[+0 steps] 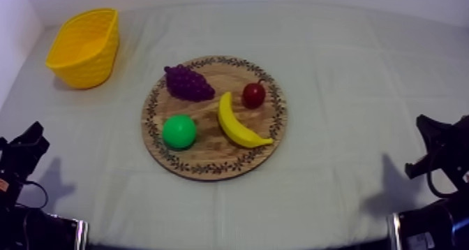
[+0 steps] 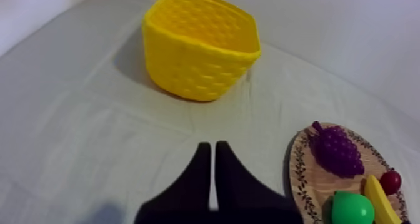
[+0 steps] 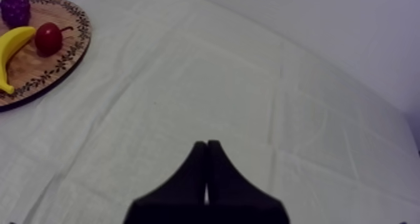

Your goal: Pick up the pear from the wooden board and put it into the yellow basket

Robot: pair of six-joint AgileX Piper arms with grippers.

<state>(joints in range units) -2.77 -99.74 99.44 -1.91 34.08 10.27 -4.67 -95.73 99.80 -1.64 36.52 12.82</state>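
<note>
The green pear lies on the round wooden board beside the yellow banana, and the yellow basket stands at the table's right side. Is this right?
No: the yellow basket stands at the left side of the table, as the top view shows. The green pear does lie on the round wooden board beside the yellow banana.

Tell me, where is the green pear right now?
In the top view the pear sits on the left side of the wooden board, just below the bunch of grapes, with the banana at its right.
</note>
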